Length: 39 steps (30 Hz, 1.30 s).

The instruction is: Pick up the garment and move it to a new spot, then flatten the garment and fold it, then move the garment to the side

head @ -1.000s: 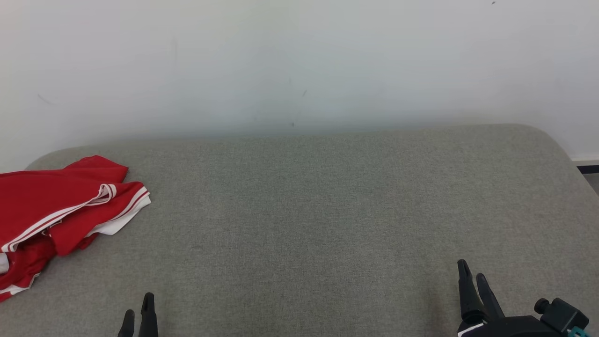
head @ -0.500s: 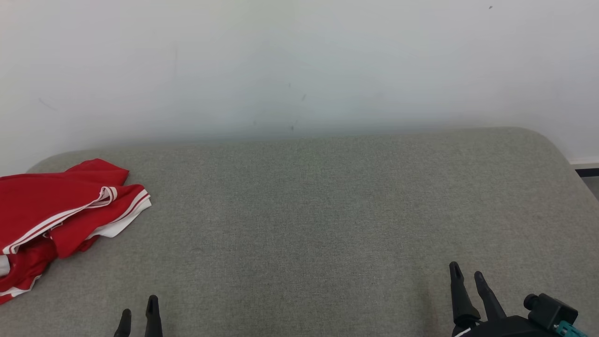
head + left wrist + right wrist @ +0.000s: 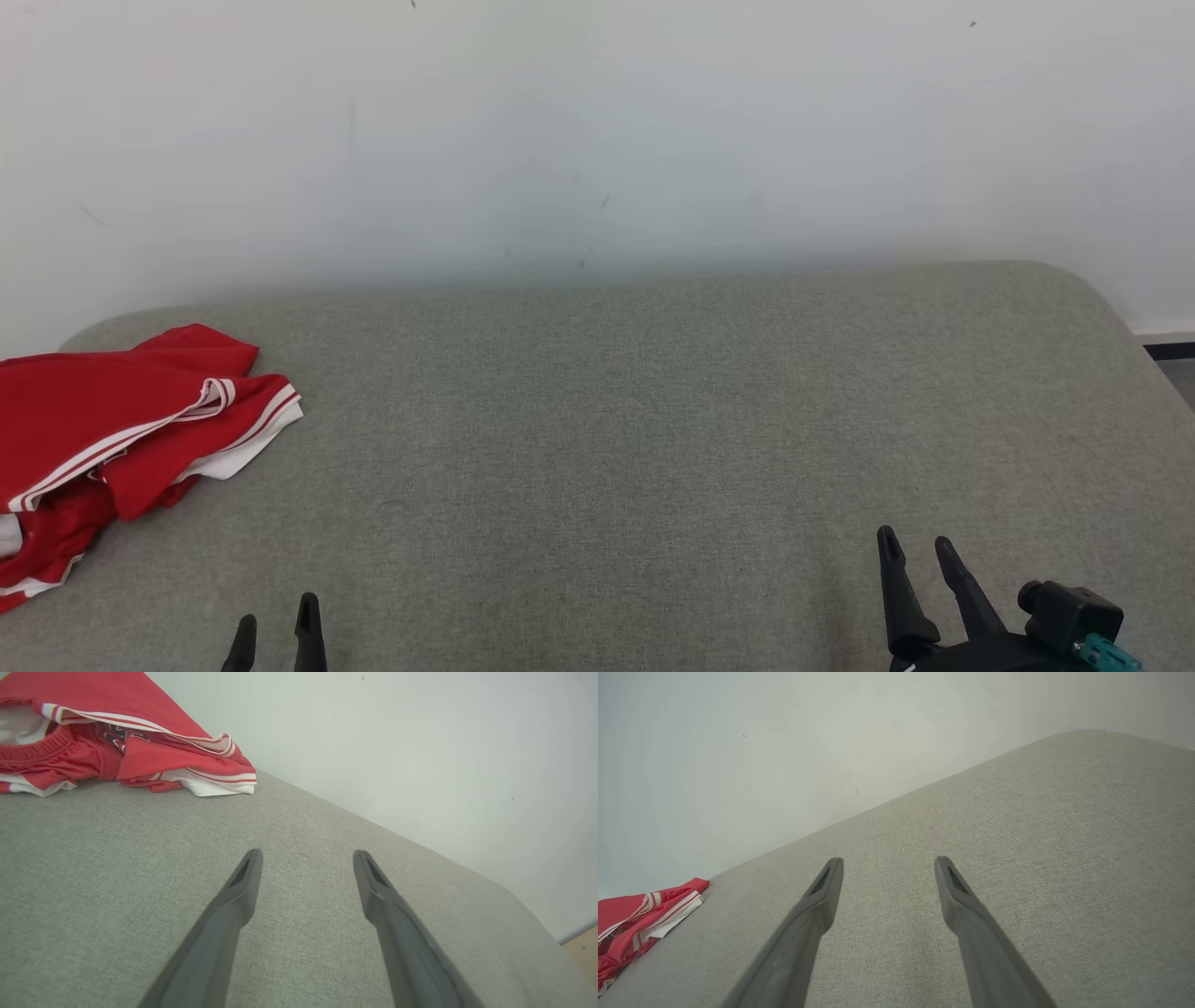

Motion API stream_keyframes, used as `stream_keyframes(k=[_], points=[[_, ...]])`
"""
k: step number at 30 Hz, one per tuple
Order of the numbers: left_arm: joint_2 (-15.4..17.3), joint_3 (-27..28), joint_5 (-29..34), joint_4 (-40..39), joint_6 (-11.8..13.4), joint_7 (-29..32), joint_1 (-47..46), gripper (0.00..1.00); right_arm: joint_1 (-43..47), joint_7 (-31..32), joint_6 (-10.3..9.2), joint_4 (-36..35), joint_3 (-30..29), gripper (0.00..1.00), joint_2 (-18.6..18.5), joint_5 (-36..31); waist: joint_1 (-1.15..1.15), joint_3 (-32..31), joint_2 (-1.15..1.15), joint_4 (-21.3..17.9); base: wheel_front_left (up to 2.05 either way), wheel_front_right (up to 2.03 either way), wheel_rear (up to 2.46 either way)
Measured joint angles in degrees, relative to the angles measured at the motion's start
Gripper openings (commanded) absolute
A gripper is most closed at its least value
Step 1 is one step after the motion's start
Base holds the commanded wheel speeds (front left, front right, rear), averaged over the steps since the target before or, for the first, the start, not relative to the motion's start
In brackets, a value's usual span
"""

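The garment is red with white stripes and lies bunched at the far left of the grey cushioned surface. The left wrist view shows the garment at its upper left, and in the right wrist view the garment sits at the left edge. My left gripper is at the bottom left, open and empty, well short of the garment. My right gripper is at the bottom right, open, with nothing between its fingers. In the wrist views, the left gripper and the right gripper both hover over bare fabric.
A pale wall rises directly behind the cushioned surface. The surface's right edge curves away, with a strip of floor beyond it.
The head view has tilted, so everything sits a little lower in it. Both grippers have barely moved, the right one drifting slightly left. The garment lies as before.
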Motion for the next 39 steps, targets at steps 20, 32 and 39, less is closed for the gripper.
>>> stream_keyframes(k=[20,32,39], points=[[0.10,0.43,10.45,2.74,-1.11,-2.38,-0.70,1.00,0.55,-1.21,0.00,0.63,0.68,1.00,0.11,-10.07,0.00,-1.05,0.00,-0.36,0.00,0.00,0.00],[0.13,0.11,15.21,4.39,-1.51,-3.66,-1.50,1.00,0.51,-2.09,0.00,1.62,1.30,1.00,0.13,-15.48,0.01,-1.38,0.00,-0.47,0.00,0.00,0.00],[0.15,-0.09,17.53,4.48,-1.51,-4.24,-1.51,1.00,0.49,-2.55,0.00,1.89,1.26,1.00,0.13,-17.62,0.01,-1.62,0.00,-0.49,0.00,0.00,0.00]])
